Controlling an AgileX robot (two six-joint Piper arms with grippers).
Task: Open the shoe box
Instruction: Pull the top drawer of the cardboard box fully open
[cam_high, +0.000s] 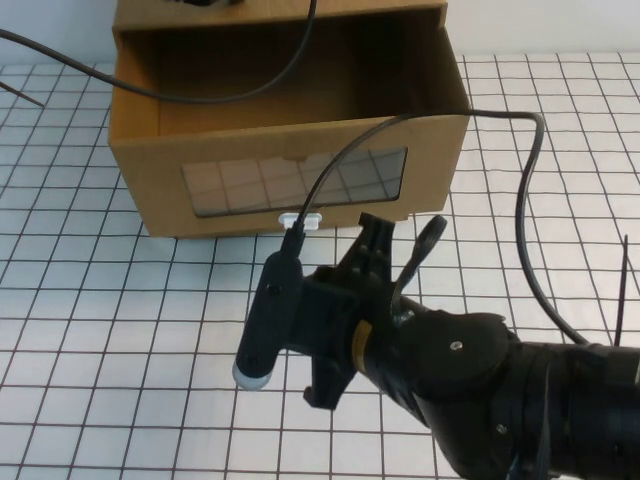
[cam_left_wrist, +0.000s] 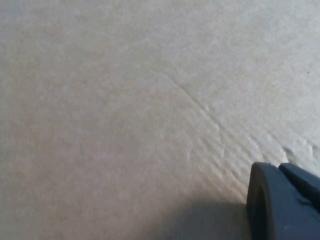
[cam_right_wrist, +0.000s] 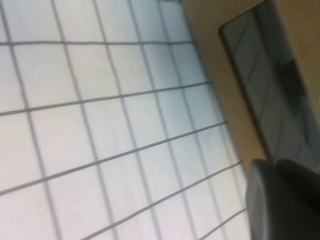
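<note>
The cardboard shoe box (cam_high: 290, 150) stands at the back of the gridded table with its window side toward me. Its lid (cam_high: 280, 12) is raised at the far side, and the dark interior shows from above. My right gripper (cam_high: 400, 232) hovers just in front of the box's window wall, shut and holding nothing; in the right wrist view its fingers (cam_right_wrist: 280, 200) lie together beside the box window (cam_right_wrist: 270, 85). My left gripper (cam_left_wrist: 280, 170) sits close against plain cardboard (cam_left_wrist: 125, 110), its fingers together. Only a dark bit of the left gripper (cam_high: 205, 3) shows above the lid.
A small white tab (cam_high: 300, 218) lies at the foot of the box's front wall. Black cables (cam_high: 525, 200) loop over the box and to the right of it. The white gridded mat (cam_high: 100, 330) stretches to the left and front.
</note>
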